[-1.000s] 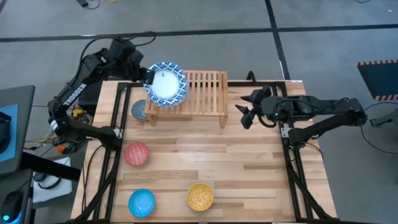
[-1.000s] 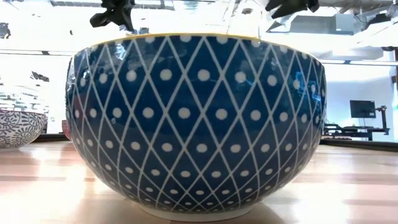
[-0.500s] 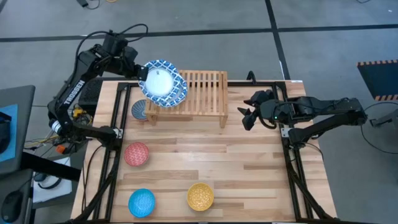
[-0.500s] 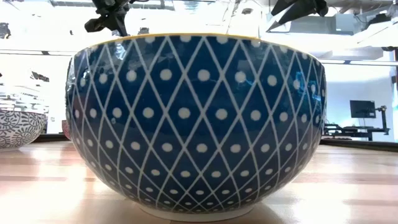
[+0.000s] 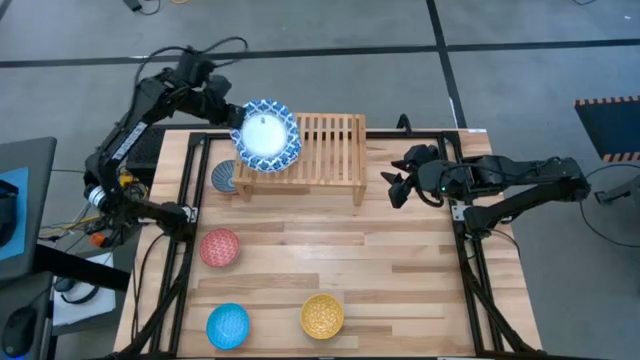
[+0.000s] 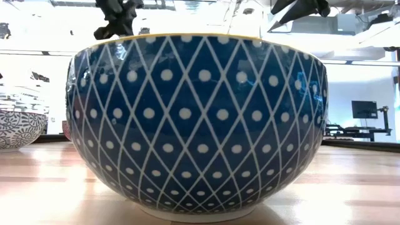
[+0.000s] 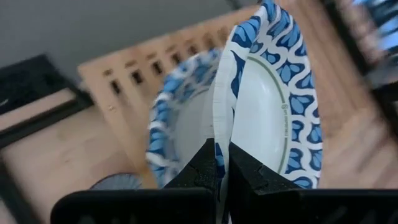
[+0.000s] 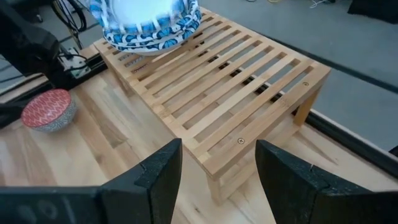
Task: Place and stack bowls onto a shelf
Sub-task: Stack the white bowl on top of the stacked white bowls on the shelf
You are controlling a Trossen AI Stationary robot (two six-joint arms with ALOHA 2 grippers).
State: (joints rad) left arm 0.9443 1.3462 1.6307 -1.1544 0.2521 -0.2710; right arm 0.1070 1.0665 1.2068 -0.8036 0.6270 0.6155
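My left gripper [image 5: 237,122] is shut on a white bowl with a blue-patterned rim [image 5: 266,135], over the left end of the light-wood shelf [image 5: 325,150]. In the left wrist view this bowl [image 7: 267,106] is tilted above another blue-rimmed white bowl [image 7: 171,124] sitting on the shelf's slats. The grey-blue bowl [image 5: 224,177] rests on the table beside the shelf's left leg. The red bowl [image 5: 219,247], bright blue bowl [image 5: 228,325] and yellow bowl [image 5: 322,315] stand on the planks nearer. My right gripper [image 5: 393,188] waits open, right of the shelf. My left gripper pinches the held bowl's rim [image 7: 219,146] on the side nearest the arm, one finger inside the bowl and one outside. It comes from the table's far left, slanting down. The bowl is tilted; whether its far side touches the bowl below, I cannot tell.
In the low view, a bowl with a blue diamond-and-dot outside [image 6: 197,122] fills the picture, with a patterned bowl [image 6: 19,128] at its left. The shelf's middle and right slats [image 8: 249,93] are bare. Black frame rails [image 5: 470,260] run along the table's sides.
My left gripper swung the held bowl slightly toward the table's far left, tipping it, then brought it back right over the shelf's left end.
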